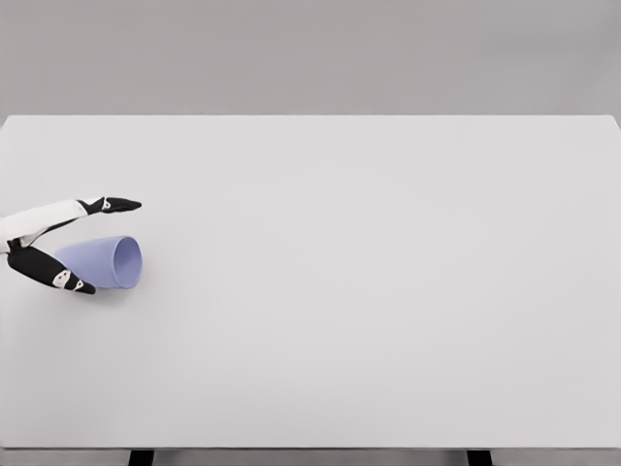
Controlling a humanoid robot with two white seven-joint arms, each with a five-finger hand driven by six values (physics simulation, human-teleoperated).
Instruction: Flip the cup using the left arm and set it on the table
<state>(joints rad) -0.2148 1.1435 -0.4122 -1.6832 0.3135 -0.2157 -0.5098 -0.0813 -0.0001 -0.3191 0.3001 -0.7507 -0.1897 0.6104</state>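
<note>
A pale blue cup (pixel 105 262) lies on its side on the white table (pixel 369 291) near the left edge, its open mouth facing right. My left hand (pixel 97 248) reaches in from the left edge and straddles the cup. Its long fingers (pixel 107 205) stretch out above and behind the cup, and the thumb (pixel 58 275) lies along the cup's near side. The fingers are spread, and I cannot tell whether they touch the cup. The right arm is out of view.
The table's far edge (pixel 310 116) meets a plain grey wall. The near edge (pixel 310 448) runs along the bottom of the view.
</note>
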